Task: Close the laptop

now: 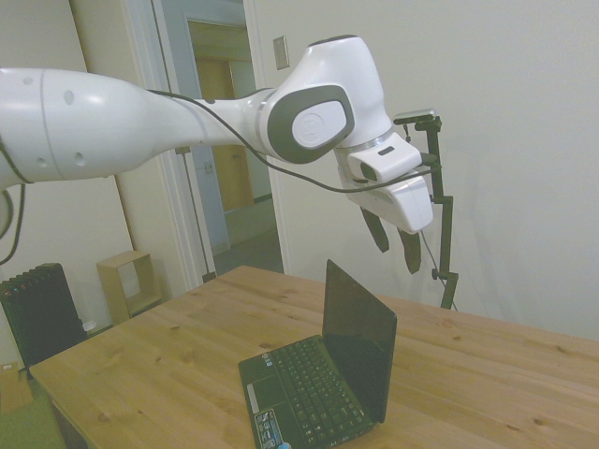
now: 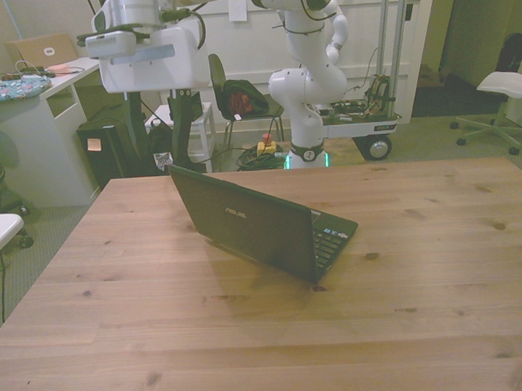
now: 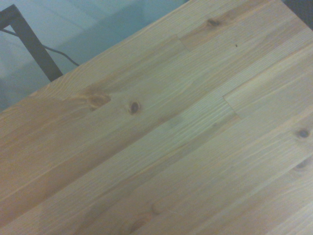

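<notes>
Nearest us, the open laptop (image 1: pixel 323 379) stands upright; our open-jawed gripper (image 1: pixel 393 243) hovers behind its lid, risking tipping it if we push low.

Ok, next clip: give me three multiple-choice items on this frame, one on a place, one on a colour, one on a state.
1. Where is the gripper?
A. behind the laptop, apart from it
B. pressing on the lid
C. resting on the table

2. What colour is the laptop?
A. white
B. dark, near black
C. red

3. What state is the laptop in?
A. shut flat
B. open, lid upright
C. upside down

Answers:
1 A, the side view shows a clear gap between the gripper and the lid's top edge.
2 B, both views show it dark.
3 B, the keyboard is exposed.
</notes>
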